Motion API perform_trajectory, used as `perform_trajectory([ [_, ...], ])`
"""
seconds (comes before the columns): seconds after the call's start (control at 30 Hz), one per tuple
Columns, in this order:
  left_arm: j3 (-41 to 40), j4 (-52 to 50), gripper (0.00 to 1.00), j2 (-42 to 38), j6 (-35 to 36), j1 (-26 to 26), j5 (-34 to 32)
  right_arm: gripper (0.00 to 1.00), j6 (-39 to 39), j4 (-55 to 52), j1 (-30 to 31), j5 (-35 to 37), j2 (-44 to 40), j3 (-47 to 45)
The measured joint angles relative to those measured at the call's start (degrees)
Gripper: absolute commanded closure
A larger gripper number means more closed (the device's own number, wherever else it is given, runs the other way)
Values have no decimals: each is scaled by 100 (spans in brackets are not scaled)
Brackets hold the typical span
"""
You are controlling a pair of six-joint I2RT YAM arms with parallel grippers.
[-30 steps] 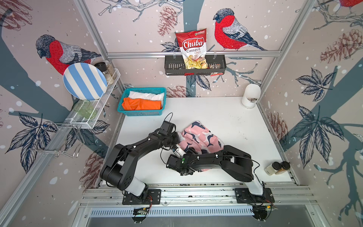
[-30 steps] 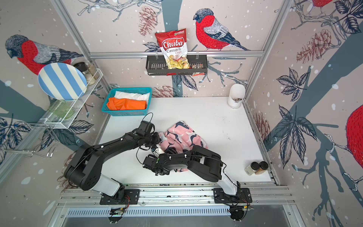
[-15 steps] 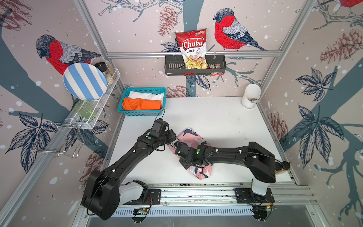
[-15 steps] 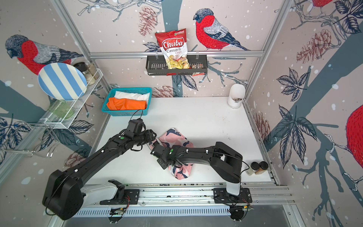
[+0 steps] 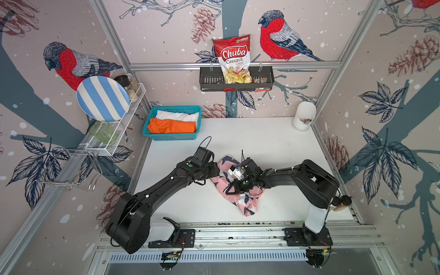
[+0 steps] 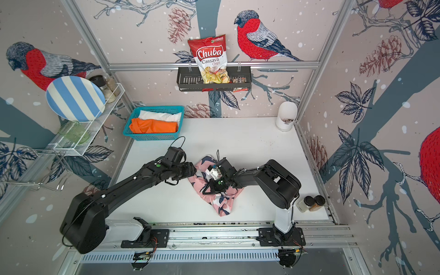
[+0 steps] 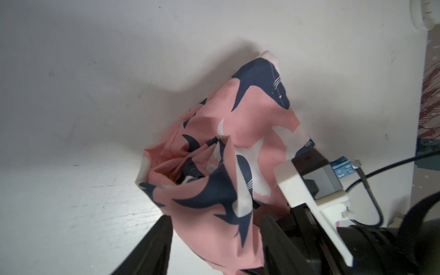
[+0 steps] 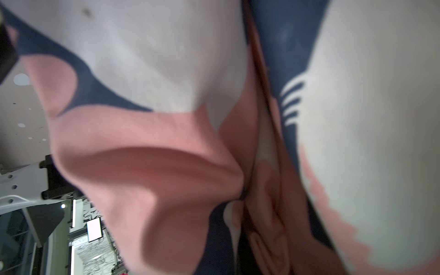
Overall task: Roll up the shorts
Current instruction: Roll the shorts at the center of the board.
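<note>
My L fingers [image 7: 152,242] just released pink shorts [image 5: 247,204]; R fingers [image 5: 232,189] now clenched on them. Loose bundle, roll prob unfinished.

Chips bag [image 5: 234,57] in rack [image 5: 209,79] — striped plate [image 5: 102,98], perhaps spice jars [image 6: 317,202].

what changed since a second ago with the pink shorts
The left gripper opened, releasing the pink shorts; the right gripper closed on them. The shorts went from spread flat to bunched, trailing toward the front. The basket, white shorts and orange shorts stayed put.
</note>
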Motion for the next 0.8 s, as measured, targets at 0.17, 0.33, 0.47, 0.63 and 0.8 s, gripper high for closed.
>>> perform_trajectory([
  [0.17, 195, 133, 84, 1008, 98, 31, -308, 66, -374, -516, -125, 103, -81, 175],
  [0.33, 243, 387, 100, 1681, 280, 120, -282, 49, -662, -1250, 22, 1003, -651, 282],
  [0.47, 236, 667, 100, 1849, 424, 203, -203, 50, -719, -1823, 251, 1818, -1296, 107],
  [0.63, 195, 955, 100, 1915, 544, 304, -66, 56, -686, -2247, 264, 2326, -2044, -579],
  [0.8, 157, 1049, 100, 1878, 612, 354, 17, 59, -511, -2376, 341, 2441, -2629, -1261],
])
